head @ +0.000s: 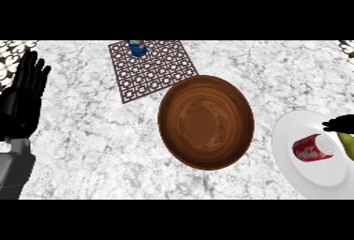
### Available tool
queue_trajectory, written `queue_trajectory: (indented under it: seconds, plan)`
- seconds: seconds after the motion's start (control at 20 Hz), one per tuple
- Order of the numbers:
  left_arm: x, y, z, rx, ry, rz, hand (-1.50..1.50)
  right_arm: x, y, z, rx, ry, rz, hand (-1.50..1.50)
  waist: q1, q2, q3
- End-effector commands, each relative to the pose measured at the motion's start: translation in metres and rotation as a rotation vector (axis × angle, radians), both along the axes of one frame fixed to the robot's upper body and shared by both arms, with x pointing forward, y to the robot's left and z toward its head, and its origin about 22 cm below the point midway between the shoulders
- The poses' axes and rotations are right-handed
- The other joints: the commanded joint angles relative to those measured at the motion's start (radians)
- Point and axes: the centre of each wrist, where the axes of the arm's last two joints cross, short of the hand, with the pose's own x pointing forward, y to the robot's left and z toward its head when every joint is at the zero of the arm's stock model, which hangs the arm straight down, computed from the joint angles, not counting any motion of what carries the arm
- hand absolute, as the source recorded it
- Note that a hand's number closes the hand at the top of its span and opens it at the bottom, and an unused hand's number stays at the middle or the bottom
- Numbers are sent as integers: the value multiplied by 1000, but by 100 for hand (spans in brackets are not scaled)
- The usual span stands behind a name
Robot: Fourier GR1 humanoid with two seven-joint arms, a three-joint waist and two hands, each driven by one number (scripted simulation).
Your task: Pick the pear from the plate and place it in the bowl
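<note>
Surface: white-and-grey veined marble counter (104, 140), smooth and matte, filling the head view. You work on its top.

Item, wooden bowl (205, 122): large, round, dark brown with ringed grain, shallow and wide-mouthed. It sits near the counter's middle and holds nothing. Its broad opening makes it an easy target for a drop from above, in my judgement.

Item, plate (311, 176): white, glossy, round, at the counter's right edge, just beside the bowl and cut off by the view.

Item, pear (347, 143): yellow-green, only a sliver showing at the plate's right side. This is your task object, not yet moved.

Item, red can (313, 148): cylindrical, lying on its side on the plate, close against the pear. You should mind it, since a sweep at the pear could roll it.

Item, right hand (339, 124): black, only a small part showing over the plate's far right, right above the pear. You cannot tell whether its fingers are spread or closing.

Item, left hand (24, 89): black, resting at the counter's left edge, fingers straight and apart, holding nothing.

Item, trivet mat (153, 68): dark lattice square near the far edge, carrying a blue can (137, 48) at its far side.
</note>
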Motion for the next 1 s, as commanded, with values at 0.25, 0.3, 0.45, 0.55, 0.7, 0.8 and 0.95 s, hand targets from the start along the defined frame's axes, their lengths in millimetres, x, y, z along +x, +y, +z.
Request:
queue_trajectory:
  seconds: [0.25,0.3,0.45,0.55,0.7,0.8,0.95]
  plan:
    - [3,-8,3,-13,11,7,0,10,-1,-12,39,90,-8,-150,-3,-1,0]
    - [0,8,13,6,-13,-3,0,8,0,-21,34,89,-18,-150,7,2,1]
    - [8,-2,7,8,-6,10,0,15,3,-16,0,91,-13,-150,0,2,1]
    - [9,-13,1,-5,22,-13,0,1,8,-49,21,71,17,-150,1,5,2]
    - [-1,-3,-5,-5,2,-1,0,5,5,-37,126,31,51,150,1,3,2]
    - [7,-6,-3,7,-8,13,0,-1,1,-41,121,2,48,150,-9,2,1]
    - [1,14,6,15,-18,21,0,-3,-1,-42,144,-16,61,150,0,3,1]
